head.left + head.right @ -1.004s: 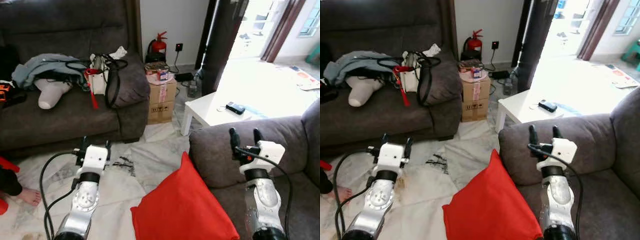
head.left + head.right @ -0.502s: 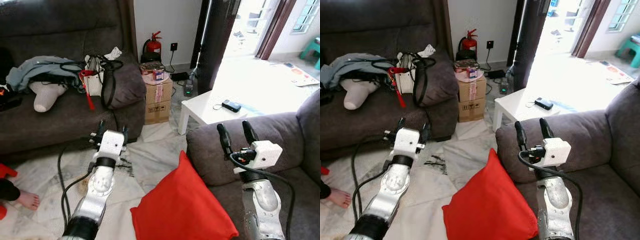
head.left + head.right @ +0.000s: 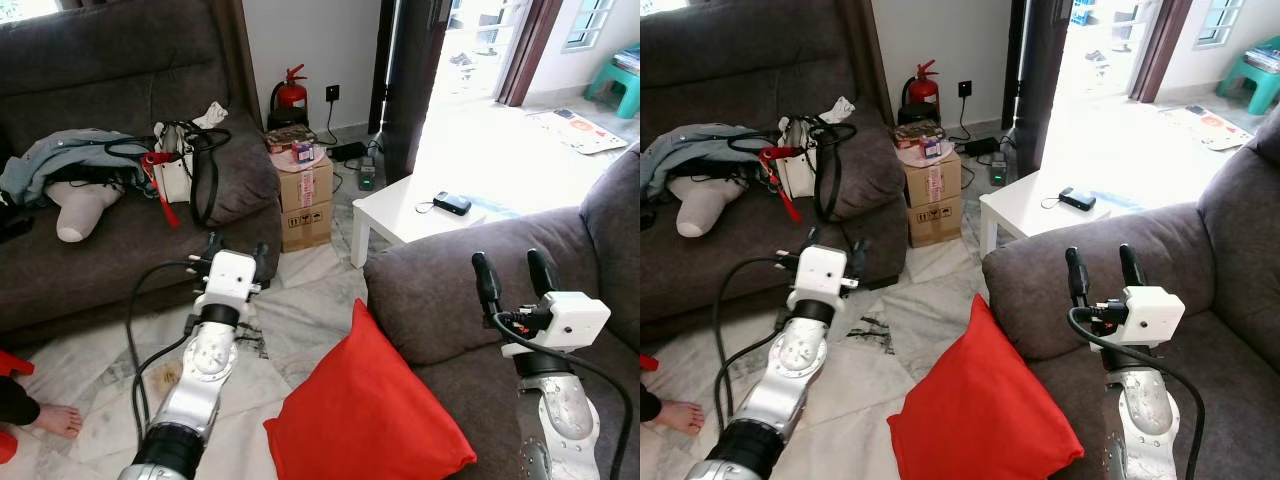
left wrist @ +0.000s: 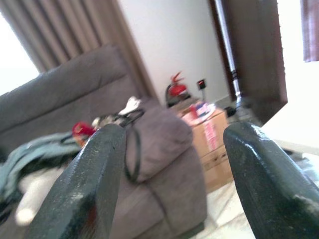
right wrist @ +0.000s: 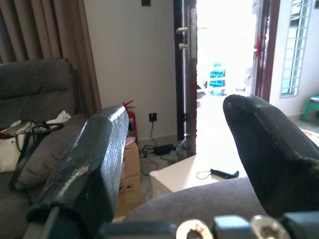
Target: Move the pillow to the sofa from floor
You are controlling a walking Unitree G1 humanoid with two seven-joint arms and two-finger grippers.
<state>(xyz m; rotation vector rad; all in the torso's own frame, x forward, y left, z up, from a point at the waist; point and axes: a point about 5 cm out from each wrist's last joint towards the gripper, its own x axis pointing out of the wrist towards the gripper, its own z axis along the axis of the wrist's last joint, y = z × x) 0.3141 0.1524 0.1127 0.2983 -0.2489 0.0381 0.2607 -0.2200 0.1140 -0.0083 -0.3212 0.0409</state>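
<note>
Red pillow (image 3: 365,410) on floor, leaning against near sofa (image 3: 440,300); left gripper (image 3: 236,248) and right gripper (image 3: 513,274) both released, raised, holding nothing.

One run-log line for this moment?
pillow: floor, leaning on sofa | left end effector: open, raised | right end effector: open, raised | grasp: none

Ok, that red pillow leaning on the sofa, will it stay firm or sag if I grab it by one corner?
The red pillow looks plump with smooth fabric, so it is probably light and soft, likely to sag from one corner. It stands on edge against the grey sofa, so a nudge may tip it flat. Both grippers are open; a two-sided squeeze seems safer.
</note>
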